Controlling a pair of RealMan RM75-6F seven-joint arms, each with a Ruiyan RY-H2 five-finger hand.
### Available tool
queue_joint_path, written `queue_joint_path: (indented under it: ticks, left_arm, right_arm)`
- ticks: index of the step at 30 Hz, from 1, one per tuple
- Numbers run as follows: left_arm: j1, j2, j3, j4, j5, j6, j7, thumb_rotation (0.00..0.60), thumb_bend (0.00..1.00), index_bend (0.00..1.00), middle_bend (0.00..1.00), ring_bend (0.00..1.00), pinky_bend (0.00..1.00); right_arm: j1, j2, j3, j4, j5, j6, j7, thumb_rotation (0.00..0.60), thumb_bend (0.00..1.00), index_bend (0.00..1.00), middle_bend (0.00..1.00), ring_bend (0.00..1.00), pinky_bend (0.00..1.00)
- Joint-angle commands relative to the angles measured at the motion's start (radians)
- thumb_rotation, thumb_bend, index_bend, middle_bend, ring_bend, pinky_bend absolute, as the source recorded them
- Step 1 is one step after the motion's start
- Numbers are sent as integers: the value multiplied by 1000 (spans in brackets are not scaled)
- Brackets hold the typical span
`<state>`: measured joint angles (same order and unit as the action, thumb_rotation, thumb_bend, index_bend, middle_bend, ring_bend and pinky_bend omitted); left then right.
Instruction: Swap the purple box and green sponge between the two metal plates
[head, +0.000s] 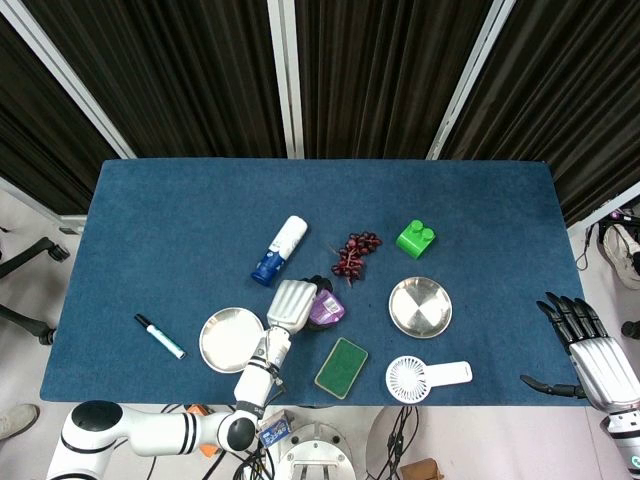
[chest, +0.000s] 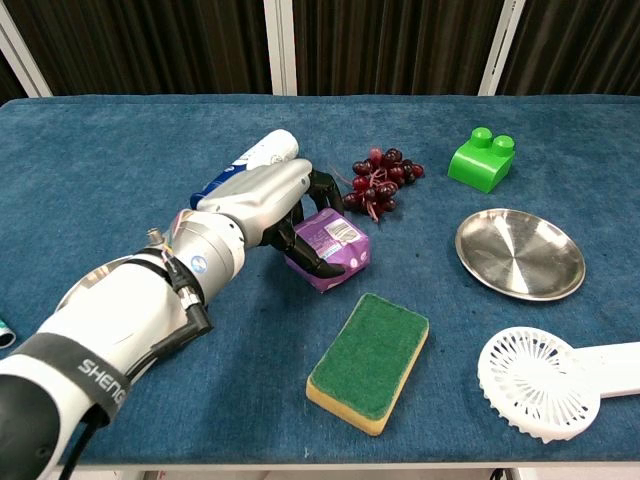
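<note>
Worktop (head: 150, 230), blue cloth cover: contents.

- Metal plates, two: left plate (head: 226, 340), partly behind the left forearm in the chest view; right plate (chest: 520, 253). Neither carries anything.
- Purple box (chest: 332, 247), one, on the cloth between the plates, nearer the left one. A white barcode label shows on top; print too small to read.
- Green sponge (chest: 369, 359), one, yellow underside, flat on the cloth in front of the box, apart from it.
- Left hand (chest: 268, 200), fingers curled over the purple box and gripping its near and far sides. Forearm sleeve reads "SHENG", the rest cut off.
- Right hand (head: 590, 355), off the worktop's right edge, fingers straight and apart, holding nothing.
- Spray bottle (head: 280, 250), one, white and blue, lying down.
- Grape bunch (chest: 382, 180), one, dark red.
- Green building brick (chest: 482, 158), one.
- Handheld fan (chest: 545, 382), one, white.
- Marker (head: 159, 336), one.
</note>
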<state>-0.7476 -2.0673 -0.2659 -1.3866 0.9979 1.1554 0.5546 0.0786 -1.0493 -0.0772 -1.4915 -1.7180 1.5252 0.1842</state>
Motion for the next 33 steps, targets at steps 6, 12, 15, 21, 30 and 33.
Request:
queue_joint_path:
  ticks: [6, 12, 15, 21, 30, 33]
  left_arm:
    - [99, 217, 112, -321, 132, 156, 97, 600, 526, 534, 562, 622, 673]
    - [209, 451, 231, -519, 152, 229, 124, 600, 517, 535, 561, 622, 673]
    - [245, 519, 279, -523, 150, 210, 67, 600, 507, 534, 558, 620, 673]
    - [281, 544, 327, -441, 163, 153, -31, 600, 436, 501, 515, 587, 673]
    - [285, 537, 325, -425, 185, 121, 1, 600, 0, 175, 167, 161, 464]
    - [294, 558, 335, -458, 210, 120, -8, 593, 0, 130, 108, 102, 435]
  right_arm:
    - [0, -4, -1, -7, 1, -9, -21, 365, 203, 0, 0, 0, 0]
    - [-8, -10, -1, -18, -1, -2, -51, 366, 203, 0, 0, 0, 0]
    - [-8, -16, -3, -25, -4, -6, -73, 364, 203, 0, 0, 0, 0]
    - [-7, -28, -6, -39, -12, -17, -114, 365, 203, 0, 0, 0, 0]
    - [4, -37, -4, -43, -6, -45, -138, 365, 203, 0, 0, 0, 0]
    - [17, -47, -4, -43, -16, -65, -160, 364, 203, 0, 0, 0, 0]
